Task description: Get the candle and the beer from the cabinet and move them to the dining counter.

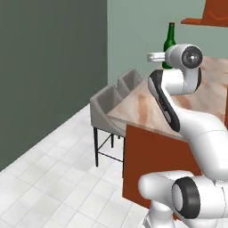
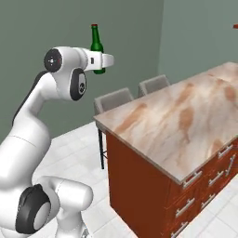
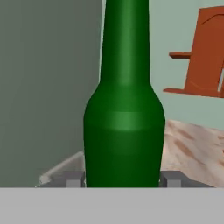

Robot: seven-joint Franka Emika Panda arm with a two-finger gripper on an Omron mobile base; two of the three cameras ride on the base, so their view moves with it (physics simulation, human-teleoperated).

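Here the gripper (image 3: 124,178) is clamped on the lower body of the beer (image 2: 97,49), carried upright and aloft just off the near-left end of the dining counter (image 2: 186,121), whose slab lies lower and to the right of it.

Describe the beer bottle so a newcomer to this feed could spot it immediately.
Find the long beige-pink marble-veined dining counter with grey bar stools along it. Above its stool side, the white arm's gripper clamps a slim dark-green glass bottle, upright. Its reddish cap and narrow neck mark it out.
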